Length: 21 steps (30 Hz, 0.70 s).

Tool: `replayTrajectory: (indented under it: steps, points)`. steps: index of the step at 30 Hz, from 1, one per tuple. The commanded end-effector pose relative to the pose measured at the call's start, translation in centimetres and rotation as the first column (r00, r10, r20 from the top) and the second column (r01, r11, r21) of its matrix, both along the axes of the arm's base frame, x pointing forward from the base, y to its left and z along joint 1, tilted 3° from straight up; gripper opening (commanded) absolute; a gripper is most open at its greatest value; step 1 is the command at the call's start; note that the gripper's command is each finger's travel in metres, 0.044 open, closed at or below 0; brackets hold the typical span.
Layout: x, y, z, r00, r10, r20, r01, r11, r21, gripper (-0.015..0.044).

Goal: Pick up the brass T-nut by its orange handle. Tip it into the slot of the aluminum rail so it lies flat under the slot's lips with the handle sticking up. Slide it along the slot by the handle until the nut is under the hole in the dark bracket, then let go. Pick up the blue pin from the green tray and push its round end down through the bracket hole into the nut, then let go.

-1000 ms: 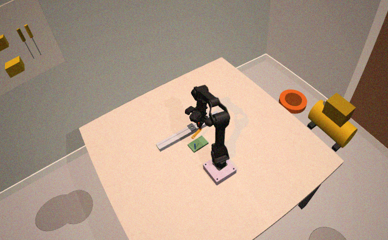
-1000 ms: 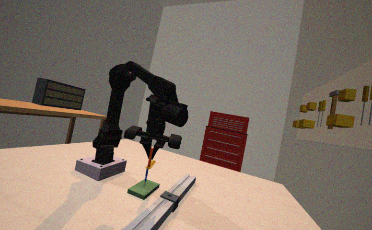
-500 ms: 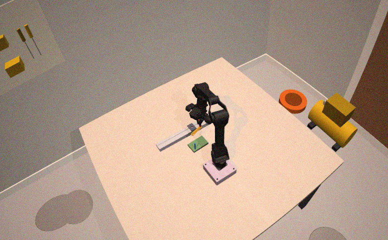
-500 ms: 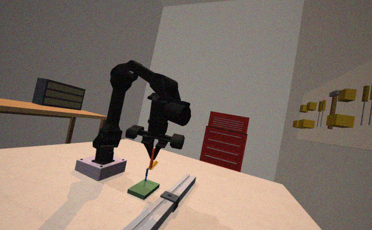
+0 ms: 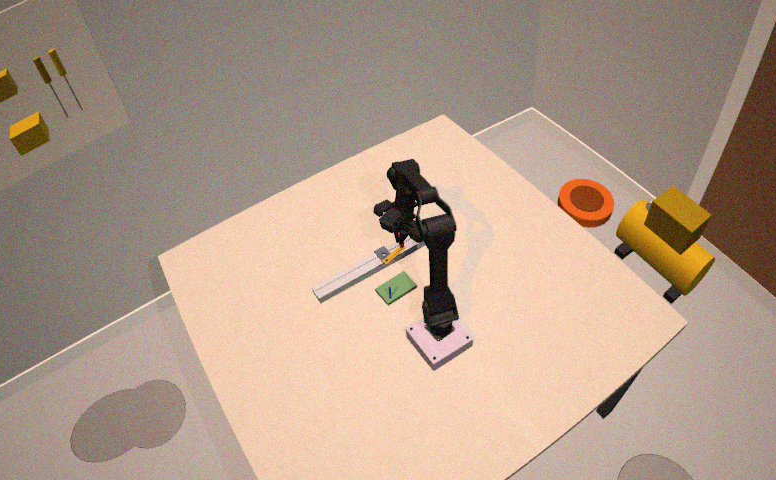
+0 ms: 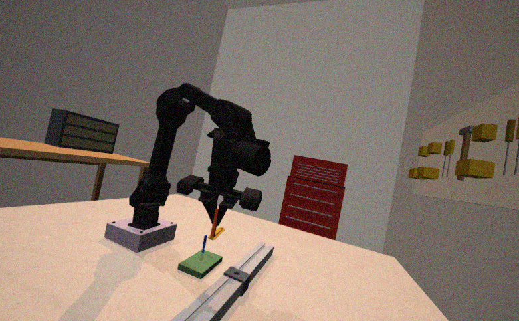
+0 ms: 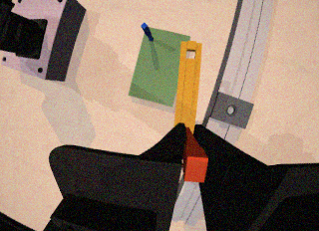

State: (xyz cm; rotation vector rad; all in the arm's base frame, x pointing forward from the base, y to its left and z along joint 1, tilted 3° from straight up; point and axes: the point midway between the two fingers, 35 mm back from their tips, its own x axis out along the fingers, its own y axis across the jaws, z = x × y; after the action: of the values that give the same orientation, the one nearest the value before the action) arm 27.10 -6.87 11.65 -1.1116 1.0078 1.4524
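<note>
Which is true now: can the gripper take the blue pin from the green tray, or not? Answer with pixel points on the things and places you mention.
Probably not yet: the gripper (image 5: 400,241) (image 6: 217,223) (image 7: 187,129) is shut on the orange handle (image 5: 401,242) (image 6: 214,227) (image 7: 196,168). The blue pin (image 5: 390,292) (image 6: 204,243) (image 7: 147,32) itself stands uncovered in the green tray (image 5: 404,282) (image 6: 192,265) (image 7: 142,84).

The place looks like a workshop. In the exterior view, a red tool chest (image 6: 314,194) with drawers stands beyond the table toward four o'clock from the picture's centre, and a hammer (image 6: 465,147) and screwdrivers (image 5: 58,62) (image 6: 509,131) hang on the wall at three o'clock. In the top view, a yellow tank-like machine (image 5: 666,246) sits on the floor at three o'clock, and the exterior view's nine o'clock side has a wooden bench (image 6: 55,152) bearing a drawer cabinet (image 6: 87,132).
</note>
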Motion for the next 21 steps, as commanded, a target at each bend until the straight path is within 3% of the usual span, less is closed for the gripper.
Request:
replayTrajectory:
  steps: [1,21]
  points:
    - [0.5,-0.5,0.2,1.0,-0.019,0.001,0.019,1.0,-0.002,-0.015]
    - [2.6,-3.0,0.4,0.997,-0.082,0.008,0.082,0.997,-0.004,-0.015]
